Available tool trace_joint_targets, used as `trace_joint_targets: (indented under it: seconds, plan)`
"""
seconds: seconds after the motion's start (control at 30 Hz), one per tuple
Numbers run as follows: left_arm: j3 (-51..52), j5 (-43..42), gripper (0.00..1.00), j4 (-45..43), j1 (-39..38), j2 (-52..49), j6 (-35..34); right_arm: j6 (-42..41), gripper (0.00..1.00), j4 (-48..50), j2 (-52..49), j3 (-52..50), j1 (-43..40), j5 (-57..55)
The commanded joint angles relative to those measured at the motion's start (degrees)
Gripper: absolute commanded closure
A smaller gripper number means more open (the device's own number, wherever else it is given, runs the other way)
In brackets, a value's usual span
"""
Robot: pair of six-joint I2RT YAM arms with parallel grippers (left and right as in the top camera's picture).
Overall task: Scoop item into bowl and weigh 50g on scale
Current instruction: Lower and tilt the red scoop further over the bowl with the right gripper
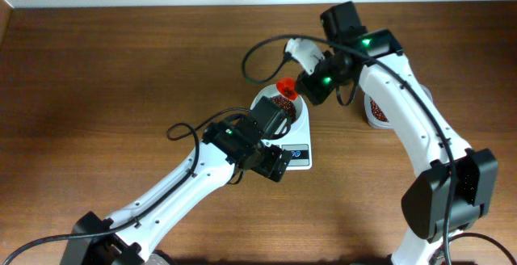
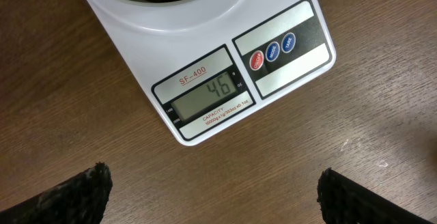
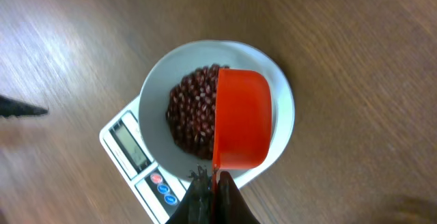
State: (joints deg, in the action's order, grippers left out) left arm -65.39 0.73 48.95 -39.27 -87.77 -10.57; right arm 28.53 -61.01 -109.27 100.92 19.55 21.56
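Dark red-brown beans [image 3: 190,111] lie heaped in the white bowl [image 3: 156,80], which stands on the white scale [image 3: 126,145]. An orange-red scoop [image 3: 242,118] hangs over the bowl's right half, turned on its side. My right gripper [image 3: 213,183] is shut on the scoop's thin handle. From overhead the scoop [image 1: 286,86] shows above the bowl [image 1: 300,118]. In the left wrist view the scale [image 2: 205,74] has a display [image 2: 212,94] reading 46. My left gripper [image 2: 215,190] stands open over bare wood just in front of the scale, holding nothing.
A white container with beans [image 1: 376,110] stands to the right of the scale, partly hidden behind my right arm [image 1: 404,111]. My left arm [image 1: 186,184] reaches in from the lower left. The scale's three round buttons [image 2: 273,50] face my left gripper.
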Motion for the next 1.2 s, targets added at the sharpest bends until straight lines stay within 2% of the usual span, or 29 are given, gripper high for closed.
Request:
trace_joint_targets:
  seconds: [0.0, 0.13, 0.2, 0.3, 0.57, 0.63, 0.77, 1.17]
  plan:
    - [-1.09, 0.59, 0.01, -0.07, -0.07, -0.39, -0.7, 0.9, 0.96, 1.05, 2.19, 1.51, 1.92, -5.25]
    - [-1.09, 0.59, 0.01, -0.07, -0.07, -0.39, -0.7, -0.72, 0.96, 1.75, 2.19, 1.51, 1.7, -5.11]
    - [-1.09, 0.59, 0.01, -0.07, -0.07, -0.39, -0.7, 3.58, 0.96, 1.11, 2.19, 1.51, 2.01, -0.87]
    - [-1.09, 0.59, 0.01, -0.07, -0.07, -0.39, -0.7, 0.17, 0.96, 1.64, 2.19, 1.51, 2.12, -1.73]
    - [-1.09, 0.59, 0.01, -0.09, -0.07, -0.39, -0.7, -2.01, 0.96, 2.32, 2.19, 1.51, 1.7, 0.94]
    - [-1.09, 0.59, 0.01, -0.07, -0.07, -0.39, -0.7, -0.24, 0.96, 2.01, 2.19, 1.51, 1.79, 0.92]
    - [-1.09, 0.59, 0.01, -0.07, -0.07, -0.39, -0.7, -2.71, 0.96, 2.62, 2.19, 1.51, 1.42, 0.72]
    - [-1.09, 0.59, 0.01, -0.07, -0.07, -0.39, -0.7, -2.67, 0.96, 2.95, 2.19, 1.51, 1.38, 0.7]
